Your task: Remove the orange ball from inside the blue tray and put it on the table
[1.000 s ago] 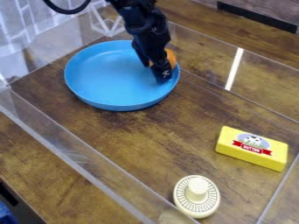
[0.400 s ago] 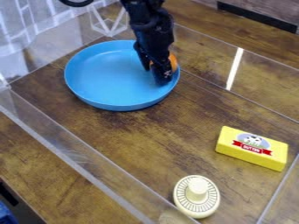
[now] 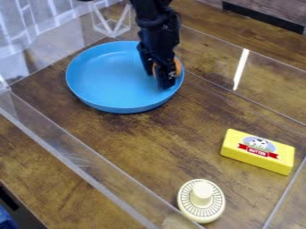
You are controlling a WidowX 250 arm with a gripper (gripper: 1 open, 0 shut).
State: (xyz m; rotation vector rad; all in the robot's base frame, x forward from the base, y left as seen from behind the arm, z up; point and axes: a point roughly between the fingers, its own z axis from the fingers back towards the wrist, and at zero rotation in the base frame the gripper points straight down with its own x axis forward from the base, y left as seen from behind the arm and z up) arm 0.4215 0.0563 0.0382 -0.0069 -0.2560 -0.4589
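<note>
An orange ball (image 3: 178,66) is sitting at the right-hand rim of a round blue tray (image 3: 102,87), mostly hidden behind the black gripper (image 3: 165,79); whether the fingers are grasping it or standing apart, I cannot tell; around the tray, a brown wooden table (image 3: 138,148) is spreading, bearing a yellow box (image 3: 259,152) and a cream ribbed disc (image 3: 202,200); a loose or off-centre grip could let the smooth ball roll away; lifting too low could snag the rim and drag the tray.

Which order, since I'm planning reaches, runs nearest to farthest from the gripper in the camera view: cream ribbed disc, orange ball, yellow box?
1. Orange ball, right at the gripper.
2. Yellow box, right side.
3. Cream ribbed disc, bottom.
</note>
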